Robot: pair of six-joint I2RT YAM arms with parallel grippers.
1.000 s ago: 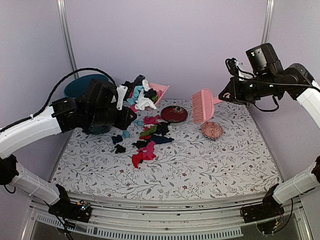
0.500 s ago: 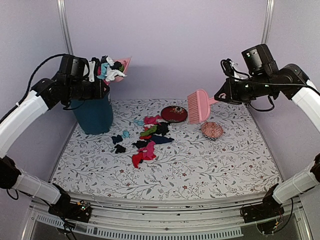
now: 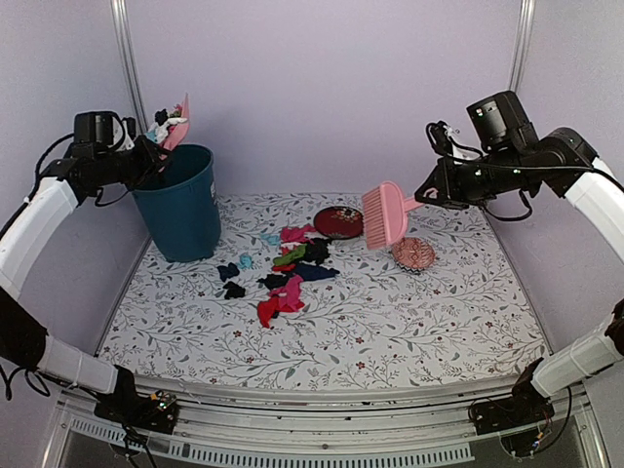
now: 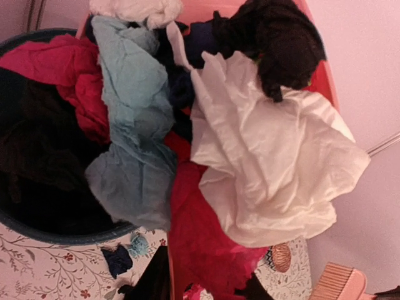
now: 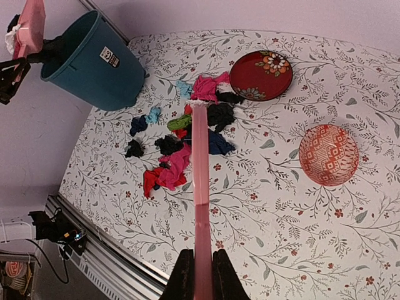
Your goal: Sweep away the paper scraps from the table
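Paper scraps [image 3: 288,265] in black, pink, red, green and light blue lie in a loose cluster on the patterned table [image 3: 409,322], left of centre; the right wrist view shows the scraps [image 5: 167,170] too. My left gripper [image 3: 146,156] is shut on a pink dustpan [image 3: 181,112], tipped steeply over a teal bin [image 3: 185,210]. The pan's load of scraps [image 4: 269,162] hangs above the bin's mouth [image 4: 37,220]. My right gripper [image 5: 201,275] is shut on the handle of a pink brush [image 3: 383,214], held in the air above the table's back right.
A round dark-red plate [image 3: 339,221] sits at the back centre, just behind the scraps. A pink patterned dish [image 3: 413,253] stands right of it, under the brush. The bin stands in the back left corner by the wall.
My left arm has lifted the loaded dustpan from beside the scraps up and left over the bin and tipped it. The brush has drifted slightly left and down.
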